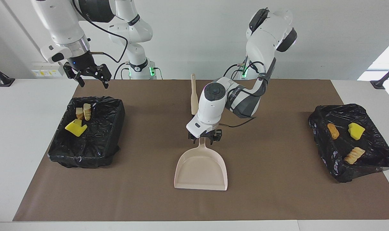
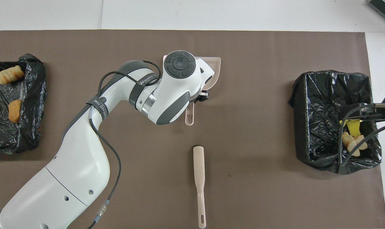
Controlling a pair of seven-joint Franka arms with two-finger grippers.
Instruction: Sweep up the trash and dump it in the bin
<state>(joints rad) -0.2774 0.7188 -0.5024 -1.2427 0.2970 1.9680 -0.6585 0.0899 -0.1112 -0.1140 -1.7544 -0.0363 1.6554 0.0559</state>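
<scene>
The beige dustpan lies flat at the middle of the brown mat, its handle toward the robots. My left gripper is down at that handle; in the overhead view the arm covers most of the dustpan. The beige brush lies on the mat nearer to the robots, apart from both grippers. My right gripper is open and empty, up over the black-lined bin at the right arm's end. Trash lies in that bin: a yellow sponge chunk and bread-like lumps.
A second black-lined bin stands at the left arm's end. It holds an orange lump, a yellow chunk and a striped lump. The brown mat covers most of the white table.
</scene>
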